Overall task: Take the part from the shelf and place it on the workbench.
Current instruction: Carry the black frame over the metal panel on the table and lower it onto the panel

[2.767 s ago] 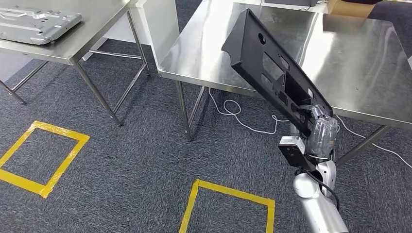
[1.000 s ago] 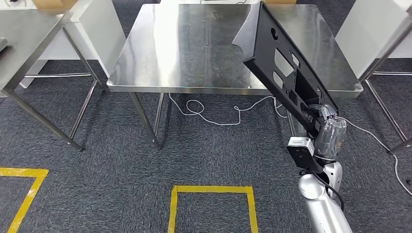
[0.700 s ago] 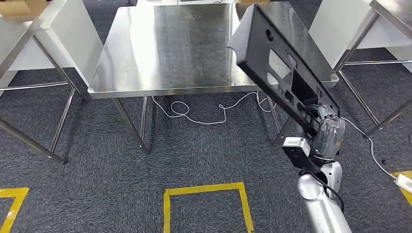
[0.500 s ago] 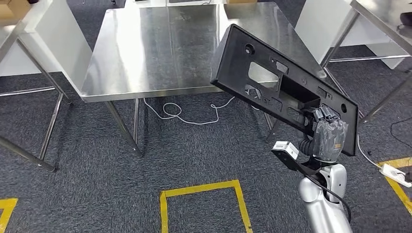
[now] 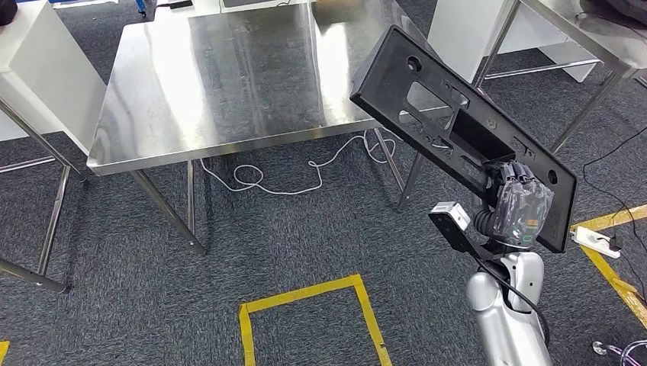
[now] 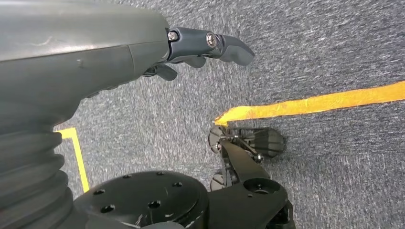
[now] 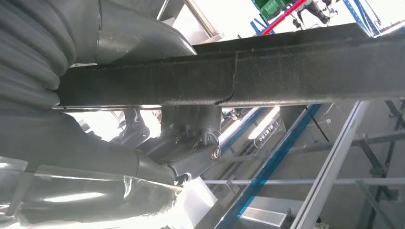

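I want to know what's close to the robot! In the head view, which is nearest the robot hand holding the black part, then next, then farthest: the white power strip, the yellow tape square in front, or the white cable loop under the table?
From the right robot hand:
1. White power strip, on the floor to its right.
2. Yellow tape square, on the floor to its left.
3. White cable loop, under the table, farther left.

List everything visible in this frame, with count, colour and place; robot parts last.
Black panel part: one, black, held up tilted, its far end over the workbench's near right corner.
Steel workbenches: three, silver, one in the centre, top bare, the others partly in view at the left edge and upper right.
White cable: one, white, on the carpet under the workbench.
Yellow tape squares: three, yellow, on the grey carpet in front, at far right and at the lower left edge.
Power strip: one, white, floor at far right.
Right hand: one, grey under clear wrap, gripping the part's near end.
Left hand: one, grey, hanging over the carpet, holding nothing.
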`<state>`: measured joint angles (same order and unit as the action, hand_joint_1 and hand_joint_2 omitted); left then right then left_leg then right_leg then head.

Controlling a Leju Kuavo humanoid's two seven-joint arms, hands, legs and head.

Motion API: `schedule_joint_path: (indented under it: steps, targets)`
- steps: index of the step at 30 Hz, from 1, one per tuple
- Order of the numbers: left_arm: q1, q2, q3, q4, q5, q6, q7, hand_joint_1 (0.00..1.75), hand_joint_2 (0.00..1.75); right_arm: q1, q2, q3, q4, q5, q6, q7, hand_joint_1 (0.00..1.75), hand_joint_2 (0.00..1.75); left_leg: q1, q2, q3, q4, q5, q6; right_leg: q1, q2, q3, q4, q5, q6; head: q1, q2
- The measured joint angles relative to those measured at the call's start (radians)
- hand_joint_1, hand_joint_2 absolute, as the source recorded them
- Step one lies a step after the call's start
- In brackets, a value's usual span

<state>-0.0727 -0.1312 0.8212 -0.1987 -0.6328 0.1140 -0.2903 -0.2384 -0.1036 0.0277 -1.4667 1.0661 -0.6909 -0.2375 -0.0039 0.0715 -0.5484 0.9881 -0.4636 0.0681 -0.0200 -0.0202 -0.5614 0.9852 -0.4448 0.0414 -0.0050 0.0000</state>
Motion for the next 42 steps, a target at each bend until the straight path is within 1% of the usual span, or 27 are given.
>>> schedule_joint_path:
  steps: [3,7,11,17,21,27,28,29,31,32,33,34,35,36,37,38,39,40,41,42]
  targets:
    - [0.000,0.000,0.001,0.000,0.000,0.000,0.000,0.00,1.75,-0.006,-0.001,0.011,0.009,0.003,0.000,0.009,1.75,1.75,0.004,-0.001,0.000,-0.001,0.003,-0.007,0.004,-0.001,-0.001,0.001,0.000,0.000,0.000,0.000]
    - [0.000,0.000,0.004,0.000,0.000,0.000,-0.001,0.00,1.75,-0.016,-0.002,0.019,0.019,0.006,0.000,0.013,1.75,1.75,0.006,-0.002,-0.002,-0.001,0.005,-0.023,0.007,-0.002,-0.003,0.001,0.001,-0.002,0.000,0.000]
    - [0.000,0.000,0.008,0.000,0.001,0.000,-0.002,0.00,1.75,-0.028,-0.002,0.022,0.027,0.012,0.000,0.014,1.75,1.75,0.004,-0.003,-0.004,-0.001,0.005,-0.031,0.007,-0.003,-0.006,0.002,0.002,-0.005,0.000,0.000]
    - [0.001,0.000,0.020,0.000,0.005,-0.012,-0.002,0.00,1.75,-0.038,-0.002,0.031,0.040,0.013,0.000,0.012,1.75,1.75,-0.004,-0.005,-0.005,-0.001,0.005,-0.031,0.007,-0.005,-0.006,0.001,0.003,-0.003,0.001,0.000]
    - [0.001,0.001,0.025,0.000,0.013,-0.025,-0.002,0.00,1.75,-0.044,-0.002,0.040,0.050,0.014,0.000,0.009,1.75,1.75,-0.009,-0.007,-0.013,0.010,0.001,-0.022,-0.008,-0.007,-0.006,0.001,0.007,0.003,-0.001,0.000]
    - [0.001,0.001,0.025,0.000,0.014,-0.028,-0.002,0.00,1.75,-0.048,-0.002,0.044,0.055,0.014,0.000,0.009,1.75,1.75,-0.009,-0.008,-0.015,0.013,0.000,-0.020,-0.009,-0.008,-0.006,0.001,0.007,0.004,-0.001,0.000]
    - [0.001,0.001,0.025,0.000,0.014,-0.030,-0.003,0.00,1.75,-0.051,-0.002,0.047,0.057,0.014,0.000,0.008,1.75,1.75,-0.007,-0.009,-0.013,0.006,0.004,-0.014,-0.008,-0.008,-0.007,0.001,0.007,0.007,-0.001,0.000]
    - [0.001,0.001,0.025,0.000,0.014,-0.032,-0.005,0.00,1.75,-0.056,-0.002,0.049,0.060,0.015,0.000,0.007,1.75,1.75,-0.004,-0.009,-0.010,-0.001,0.009,-0.007,-0.007,-0.005,-0.027,0.040,-0.012,0.005,0.001,0.000]
    - [0.001,0.000,0.025,0.000,0.015,-0.036,-0.008,0.00,1.75,-0.064,-0.002,0.055,0.071,0.019,0.000,0.005,1.75,1.75,0.001,-0.012,-0.005,-0.016,0.020,0.007,-0.006,0.005,-0.102,0.192,-0.075,0.001,0.004,0.000]
    - [0.001,0.000,0.025,0.000,0.015,-0.036,-0.008,0.00,1.75,-0.065,-0.002,0.057,0.076,0.020,0.000,0.004,1.75,1.75,0.001,-0.013,-0.005,-0.017,0.021,0.008,-0.007,0.010,-0.139,0.267,-0.102,0.000,0.005,0.000]
    - [0.002,-0.001,0.025,0.000,0.015,-0.037,-0.008,0.00,1.75,-0.064,-0.002,0.059,0.081,0.021,0.000,0.004,1.75,1.75,0.002,-0.015,-0.005,-0.016,0.021,0.007,-0.008,0.010,-0.149,0.286,-0.102,0.006,0.006,0.000]
    - [0.003,-0.002,0.025,0.000,0.015,-0.038,-0.008,0.00,1.75,-0.064,-0.002,0.060,0.085,0.021,0.000,0.004,1.75,1.75,0.002,-0.016,-0.004,-0.016,0.020,0.005,-0.010,0.010,-0.130,0.247,-0.080,0.016,0.006,0.000]
    - [0.003,-0.004,0.025,0.000,0.015,-0.039,-0.008,0.00,1.75,-0.065,-0.002,0.061,0.087,0.021,0.000,0.004,1.75,1.75,0.004,-0.017,-0.002,-0.014,0.017,0.001,-0.012,0.007,-0.095,0.177,-0.050,0.026,0.007,0.000]
    - [0.003,-0.005,0.025,0.000,0.015,-0.039,-0.008,0.00,1.75,-0.066,-0.002,0.062,0.089,0.021,0.000,0.004,1.75,1.75,0.002,-0.018,-0.002,-0.009,0.013,-0.005,-0.013,0.002,-0.058,0.107,-0.027,0.031,0.008,0.000]
    - [0.003,-0.005,0.025,0.000,0.015,-0.040,-0.008,0.00,1.75,-0.067,-0.002,0.064,0.090,0.021,0.000,0.004,1.75,1.75,0.001,-0.018,-0.002,-0.004,0.009,-0.012,-0.013,0.001,-0.030,0.052,-0.009,0.029,0.007,0.000]
    - [0.003,-0.005,0.025,0.000,0.015,-0.040,-0.008,0.00,1.75,-0.068,-0.002,0.065,0.092,0.021,0.000,0.004,1.75,1.75,-0.002,-0.018,-0.004,0.001,0.006,-0.019,-0.011,0.000,-0.015,0.021,-0.002,0.023,0.007,0.000]
    - [0.003,-0.005,0.025,0.000,0.015,-0.040,-0.008,0.00,1.75,-0.068,-0.002,0.066,0.094,0.021,0.000,0.004,1.75,1.75,-0.004,-0.017,-0.007,0.004,0.004,-0.023,-0.009,0.003,-0.012,0.016,-0.004,0.013,0.007,0.000]
    - [0.003,-0.005,0.025,0.000,0.015,-0.040,-0.008,0.00,1.75,-0.068,-0.002,0.067,0.095,0.021,0.000,0.005,1.75,1.75,-0.002,-0.016,-0.008,0.006,0.004,-0.026,-0.009,0.009,-0.013,0.016,-0.003,0.005,0.005,0.000]
    - [0.003,-0.006,0.025,0.000,0.015,-0.040,-0.008,0.00,1.75,-0.068,-0.002,0.067,0.096,0.020,0.000,0.005,1.75,1.75,0.000,-0.018,-0.009,0.009,0.001,-0.030,-0.010,0.012,-0.014,0.017,-0.004,-0.002,0.005,0.000]
    - [0.003,-0.006,0.025,0.000,0.015,-0.041,-0.008,0.00,1.75,-0.068,-0.002,0.067,0.097,0.018,0.000,0.005,1.75,1.75,0.004,-0.027,-0.014,0.022,-0.010,-0.035,-0.011,0.015,-0.013,0.018,-0.004,-0.007,0.005,0.000]
